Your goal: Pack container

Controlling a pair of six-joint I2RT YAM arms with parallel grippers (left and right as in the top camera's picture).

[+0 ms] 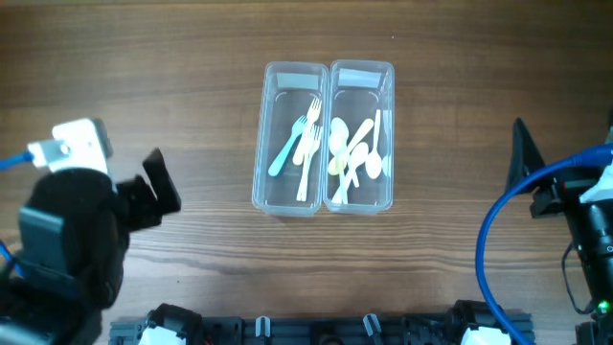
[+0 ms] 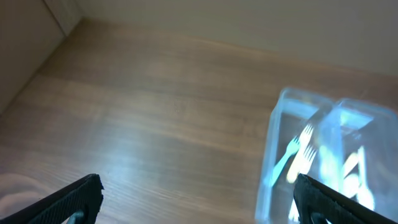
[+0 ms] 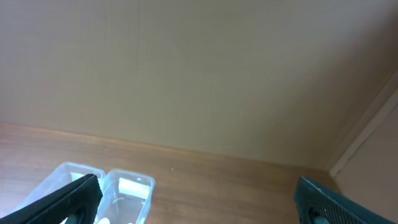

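Two clear plastic containers stand side by side at the table's middle. The left container (image 1: 260, 144) holds a blue fork (image 1: 284, 153) and cream forks (image 1: 306, 161). The right container (image 1: 390, 144) holds several white and cream spoons (image 1: 350, 153). My left gripper (image 1: 153, 196) is open and empty, high over the table to the left of the containers. In the left wrist view (image 2: 199, 205) the left container (image 2: 272, 155) and the blue fork (image 2: 287, 165) lie at its right. My right gripper (image 1: 565, 144) is open and empty at the far right; in the right wrist view (image 3: 199, 202) both containers (image 3: 127, 183) show at lower left.
Bare wood table surrounds the containers. A blue cable (image 1: 498, 230) loops by the right arm. The arm bases and a black rail (image 1: 316, 331) run along the front edge. A plain wall (image 3: 199, 74) stands behind the table.
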